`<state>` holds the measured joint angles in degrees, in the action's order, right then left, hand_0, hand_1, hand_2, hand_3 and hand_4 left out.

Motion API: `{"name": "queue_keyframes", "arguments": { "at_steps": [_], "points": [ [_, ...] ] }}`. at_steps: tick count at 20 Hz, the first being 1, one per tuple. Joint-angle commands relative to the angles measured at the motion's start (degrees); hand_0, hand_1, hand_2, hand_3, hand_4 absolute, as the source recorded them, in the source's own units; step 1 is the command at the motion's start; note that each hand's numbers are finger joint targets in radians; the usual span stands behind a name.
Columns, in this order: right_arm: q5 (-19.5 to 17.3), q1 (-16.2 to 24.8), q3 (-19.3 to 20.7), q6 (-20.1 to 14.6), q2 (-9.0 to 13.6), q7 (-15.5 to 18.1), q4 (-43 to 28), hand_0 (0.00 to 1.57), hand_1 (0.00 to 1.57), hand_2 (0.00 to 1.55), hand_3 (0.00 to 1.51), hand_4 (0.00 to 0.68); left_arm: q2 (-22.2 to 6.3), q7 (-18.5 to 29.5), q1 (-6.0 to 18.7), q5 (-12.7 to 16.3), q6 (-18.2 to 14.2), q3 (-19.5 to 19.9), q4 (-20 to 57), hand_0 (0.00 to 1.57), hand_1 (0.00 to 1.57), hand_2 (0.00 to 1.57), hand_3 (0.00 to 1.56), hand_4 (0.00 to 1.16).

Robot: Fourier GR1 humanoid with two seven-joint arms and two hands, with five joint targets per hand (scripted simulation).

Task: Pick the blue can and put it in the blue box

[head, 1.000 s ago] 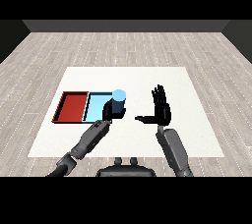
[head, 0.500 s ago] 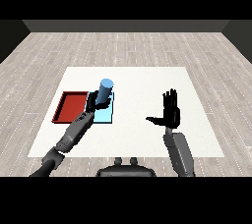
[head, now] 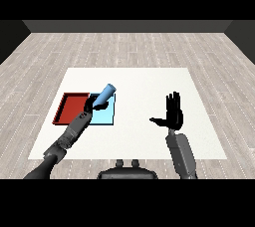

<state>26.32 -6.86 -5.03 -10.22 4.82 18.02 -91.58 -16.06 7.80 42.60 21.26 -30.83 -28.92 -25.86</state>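
The blue can (head: pixel 105 95) is tilted, its top leaning up and to the right, over the light blue tray (head: pixel 105 117). My left hand (head: pixel 91 104) is curled round the can's lower end, above the tray's left part. The red tray (head: pixel 70 109) lies right beside the blue one, on its left. Far to the right, my right hand (head: pixel 172 116) is held up over the white table with straight fingers and the thumb pointing left, holding nothing.
The white table (head: pixel 139 84) spreads around both trays. A grey plank floor (head: pixel 129 49) lies beyond its edges. My left forearm (head: pixel 67 136) crosses the table's front left.
My left hand has carried the can left and lower, over the blue tray, and the can has tipped from upright to tilted. My right hand has drawn back to the right.
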Motion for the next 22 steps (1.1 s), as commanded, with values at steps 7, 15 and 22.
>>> {"name": "queue_keyframes", "arguments": {
  "at_steps": [7, 15, 22],
  "points": [
    [0.39, 0.63, 2.01, 2.24, -0.74, 3.39, 5.91, 0.00, 0.00, 0.00, 0.00, 0.000, 7.85, -6.84, 3.97, -1.48, -0.77, 2.25, 21.56, 1.32, 1.32, 1.15, 0.20, 0.75],
    [0.40, -2.38, 4.23, 4.36, 0.27, 4.61, 10.18, 0.00, 0.00, 0.00, 0.00, 0.000, 7.82, -7.40, 5.85, -1.45, 3.83, 4.92, 25.25, 0.00, 0.00, 0.00, 0.00, 0.00],
    [2.16, -0.87, 5.75, 5.21, 1.40, 2.10, 6.50, 0.00, 0.00, 0.00, 0.00, 0.000, 4.65, -6.93, 8.61, -2.80, 2.64, 5.83, 25.69, 0.00, 0.00, 0.00, 0.00, 0.00]
  ]
}}
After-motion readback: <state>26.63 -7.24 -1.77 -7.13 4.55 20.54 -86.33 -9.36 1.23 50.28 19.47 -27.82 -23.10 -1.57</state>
